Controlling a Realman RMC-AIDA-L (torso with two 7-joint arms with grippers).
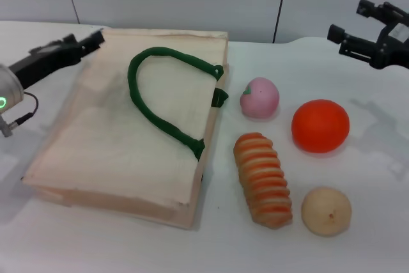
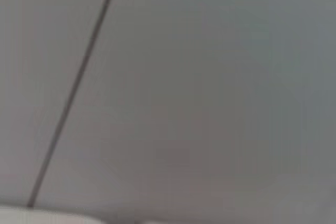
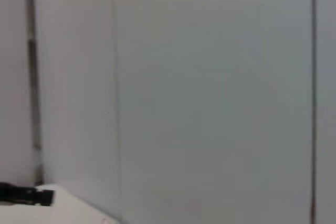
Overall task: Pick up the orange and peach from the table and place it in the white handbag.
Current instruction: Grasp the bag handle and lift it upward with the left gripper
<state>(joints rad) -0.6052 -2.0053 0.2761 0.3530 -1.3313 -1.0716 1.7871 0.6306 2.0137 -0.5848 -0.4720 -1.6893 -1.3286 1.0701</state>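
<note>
Currently the right gripper hangs spread and empty at far right, above the white table. Nearer lie the bright orange ball and pink leaf-marked peach, beside the flat cream cloth handbag. At far left, the left gripper is open.

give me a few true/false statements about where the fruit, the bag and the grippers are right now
1. The orange lies on the table, outside the handbag. True.
2. The peach is inside the handbag. False: it lies on the table beside the bag, near the green side tab.
3. The right gripper holds the orange. False: it hangs open above the table's far right, holding nothing.
4. The left gripper is at the bag's far left corner. True.
5. The bread roll lies between the bag and the beige ball. True.
6. The handbag stands upright. False: it lies flat, a green handle on top.
</note>
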